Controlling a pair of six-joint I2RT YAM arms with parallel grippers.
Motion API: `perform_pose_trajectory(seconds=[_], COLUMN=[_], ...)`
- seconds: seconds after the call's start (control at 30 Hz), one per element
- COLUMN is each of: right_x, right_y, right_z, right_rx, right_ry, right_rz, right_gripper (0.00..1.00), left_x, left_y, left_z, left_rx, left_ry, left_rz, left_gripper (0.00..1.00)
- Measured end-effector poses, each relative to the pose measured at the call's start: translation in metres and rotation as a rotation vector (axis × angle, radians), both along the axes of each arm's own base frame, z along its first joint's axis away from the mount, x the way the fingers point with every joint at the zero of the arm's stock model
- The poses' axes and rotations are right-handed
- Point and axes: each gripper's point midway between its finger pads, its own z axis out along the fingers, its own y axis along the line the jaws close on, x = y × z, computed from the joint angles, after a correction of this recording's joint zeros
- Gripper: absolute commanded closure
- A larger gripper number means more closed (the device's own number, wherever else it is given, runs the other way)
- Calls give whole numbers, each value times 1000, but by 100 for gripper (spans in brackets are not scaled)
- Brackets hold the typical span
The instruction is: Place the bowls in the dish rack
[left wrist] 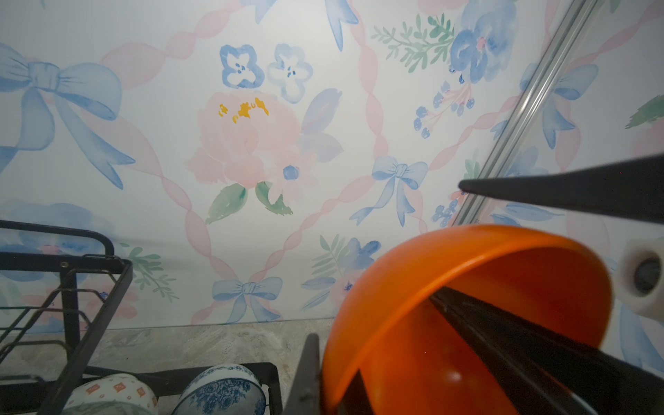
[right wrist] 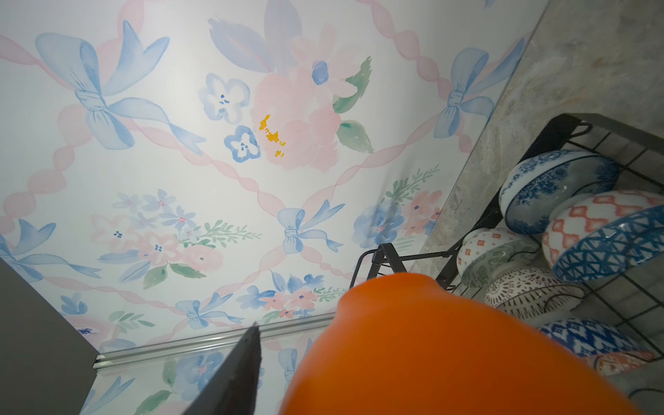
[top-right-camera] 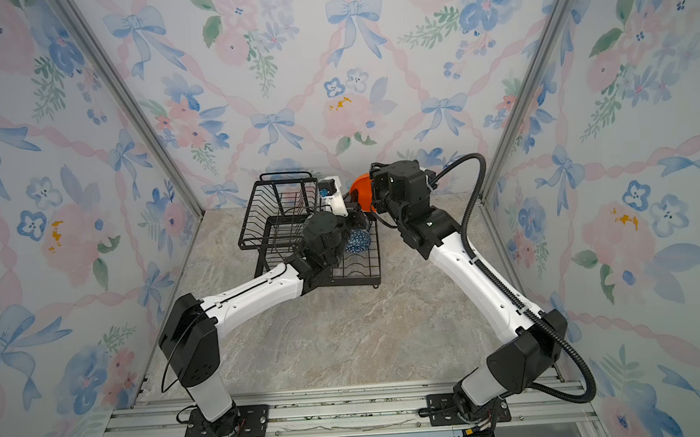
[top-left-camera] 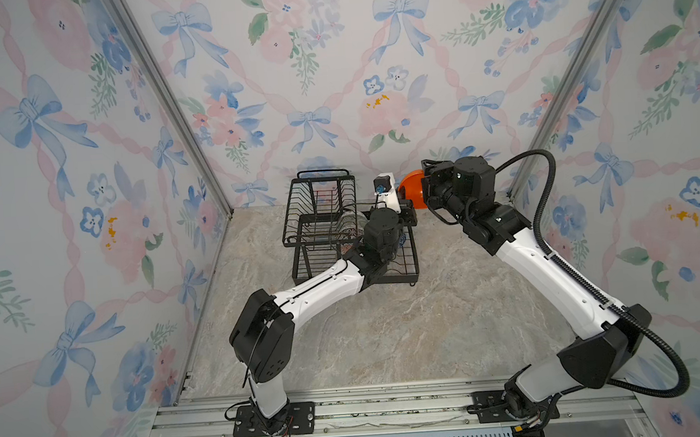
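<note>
- Orange bowl (top-left-camera: 411, 191) hangs in the air just beside the dish rack (top-left-camera: 323, 173), near the back wall (top-left-camera: 331, 83).
- Left gripper (top-left-camera: 408, 210) is clamped on its rim; right gripper (top-left-camera: 424, 186) straddles its side, and you cannot tell whether those jaws grip.
- Seat your right pinch firmly before freeing the left.
- Right wrist view shows patterned bowls (right wrist: 553, 187) filling the lower tray (right wrist: 560, 120); both top views hide most behind 1 arm.
</note>
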Motion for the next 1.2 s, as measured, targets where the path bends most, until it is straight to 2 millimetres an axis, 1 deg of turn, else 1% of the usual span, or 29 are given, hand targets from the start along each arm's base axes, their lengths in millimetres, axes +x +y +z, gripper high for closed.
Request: perform_pose_trajectory(seconds=[0.07, 0.13, 0.33, 0.53, 0.8, 0.93, 0.97, 1.1, 1.17, 1.2], right_x=[0, 0, -4, -5, -7, -8, -9, -8, -4, -1], right_y=[0, 2, 13, 21, 31, 33, 34, 37, 34, 31], right_z=[0, 3, 7, 6, 9, 9, 9, 5, 1, -4], right_rx=[6, 25, 82, 108, 130, 131, 132, 131, 112, 98], right_ry=[1, -5, -7, 5, 0, 1, 1, -7, -15, -11], right_rz=[1, 5, 38, 68, 96, 105, 108, 121, 106, 92], right_gripper=[61, 64, 78, 87, 99, 100, 100, 100, 100, 100], left_x=[-3, -6, -9, -10, -12, -13, -13, -14, -18, -23], left_y=[1, 3, 10, 16, 25, 27, 28, 30, 28, 27], left_z=[4, 6, 4, 1, 2, 0, 0, -4, -4, -1], left_rx=[11, 19, 41, 71, 83, 85, 85, 103, 107, 105], left_ry=[-13, -19, -27, -27, -27, -23, -23, -17, -19, -25], left_rz=[14, 25, 65, 99, 134, 144, 145, 148, 140, 130], left_gripper=[100, 100, 100, 100, 100, 99, 97, 84, 77, 74])
